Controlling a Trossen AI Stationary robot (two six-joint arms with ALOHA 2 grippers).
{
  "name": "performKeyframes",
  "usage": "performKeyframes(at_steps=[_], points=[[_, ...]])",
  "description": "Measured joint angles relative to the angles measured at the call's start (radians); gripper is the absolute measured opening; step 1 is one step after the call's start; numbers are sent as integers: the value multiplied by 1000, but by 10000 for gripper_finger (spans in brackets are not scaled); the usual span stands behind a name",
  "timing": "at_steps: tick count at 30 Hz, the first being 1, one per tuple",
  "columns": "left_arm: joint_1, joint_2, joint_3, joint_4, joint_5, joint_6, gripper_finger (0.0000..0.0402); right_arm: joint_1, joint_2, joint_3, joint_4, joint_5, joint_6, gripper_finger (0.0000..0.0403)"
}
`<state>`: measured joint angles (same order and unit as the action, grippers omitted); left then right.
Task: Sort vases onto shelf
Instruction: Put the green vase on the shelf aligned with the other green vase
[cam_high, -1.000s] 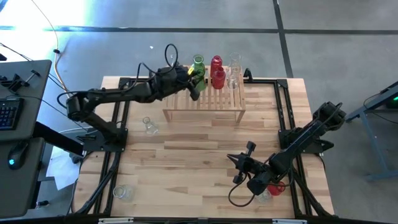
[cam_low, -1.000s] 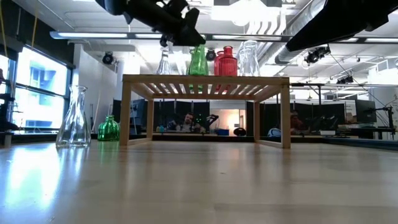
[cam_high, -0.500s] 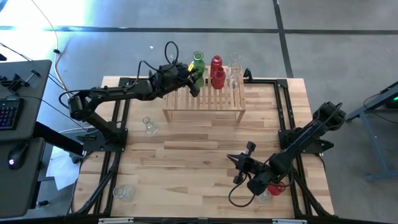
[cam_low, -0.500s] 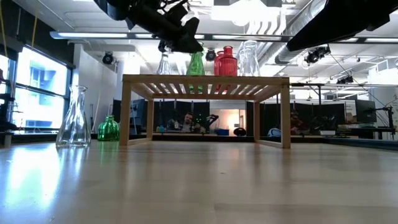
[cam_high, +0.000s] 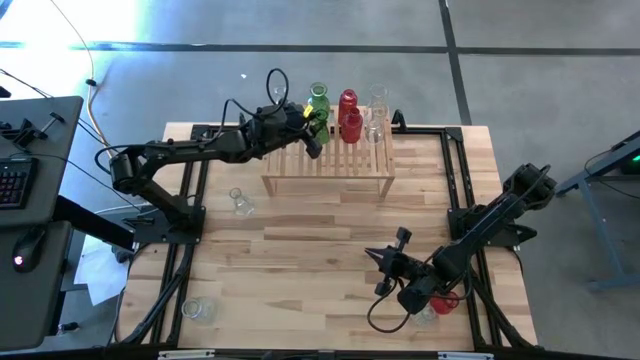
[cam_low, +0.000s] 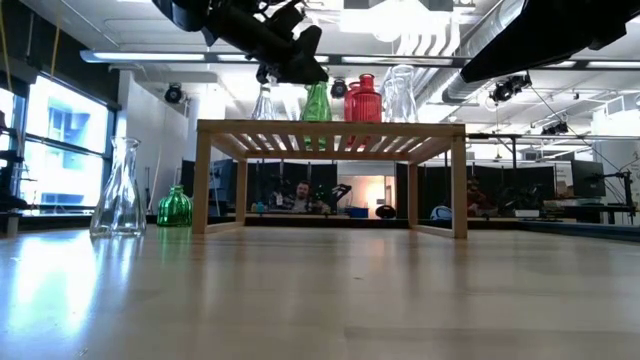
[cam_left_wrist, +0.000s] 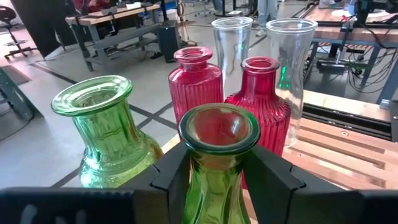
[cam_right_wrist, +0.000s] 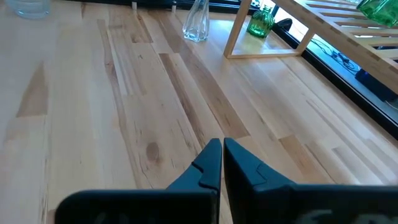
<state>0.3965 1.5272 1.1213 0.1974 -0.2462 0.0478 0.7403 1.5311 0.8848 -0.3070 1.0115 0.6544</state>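
The light-wood shelf (cam_high: 330, 172) stands at the table's far side. On its slatted top are a green vase (cam_left_wrist: 102, 134), two red vases (cam_left_wrist: 196, 78) (cam_left_wrist: 261, 99) and three clear vases (cam_left_wrist: 232, 43) (cam_left_wrist: 291, 56). A second green vase (cam_left_wrist: 219, 134) stands in front of them, with my left gripper (cam_left_wrist: 217, 177) around its neck, also seen from above (cam_high: 312, 124). My right gripper (cam_right_wrist: 222, 158) hovers shut and empty over the near right of the table (cam_high: 374, 258). My left gripper has the green vase's neck (cam_left_wrist: 214, 180), just under the flared mouth, between its two fingers (cam_left_wrist: 177, 174), one on each side. The fingers come nearly level from the table's left side. The vase stands upright with its base on the shelf's top (cam_low: 316, 104).
A clear flask (cam_high: 240, 203) stands on the table left of the shelf, and a small green vase (cam_low: 174, 207) sits behind the shelf's left leg. A clear glass (cam_high: 198, 310) is at the near left corner. A red vase (cam_high: 446, 298) lies under my right arm.
My left gripper has shifted the green vase a little toward the far left on the shelf top, and the vase now stands upright and narrower in the low view. The right arm has kept still.
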Motion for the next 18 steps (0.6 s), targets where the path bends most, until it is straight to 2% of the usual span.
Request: performKeyframes(at_steps=[13,18], points=[[3,0,0,-26,-10,16,119,0,0,0,1,-10,0,0],[3,0,0,-36,-10,17,135,0,0,0,1,-14,0,0]])
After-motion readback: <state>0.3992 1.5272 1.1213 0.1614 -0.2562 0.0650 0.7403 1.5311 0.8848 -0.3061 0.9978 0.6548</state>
